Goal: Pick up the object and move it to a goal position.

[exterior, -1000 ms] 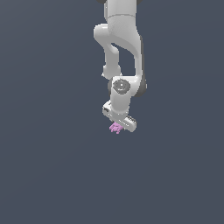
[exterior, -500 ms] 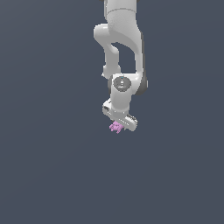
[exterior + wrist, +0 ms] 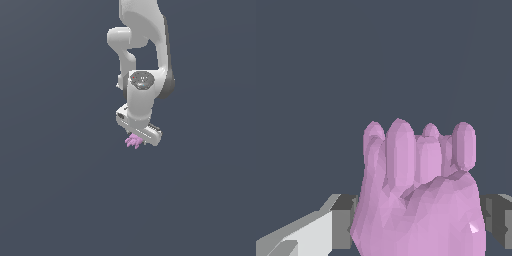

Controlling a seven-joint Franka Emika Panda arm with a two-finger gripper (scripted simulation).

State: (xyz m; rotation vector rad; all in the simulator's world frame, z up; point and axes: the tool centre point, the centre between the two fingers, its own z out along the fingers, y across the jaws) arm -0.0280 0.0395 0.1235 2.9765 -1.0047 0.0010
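The object is a small pink-purple lumpy item with several stubby protrusions. In the exterior view it pokes out from under the white gripper, whose fingers are hidden behind the hand. In the wrist view the object fills the space between the two grey fingers, which press against its sides. The gripper is shut on the object.
The white arm hangs down from the top of the exterior view. A plain dark grey-blue surface lies all around.
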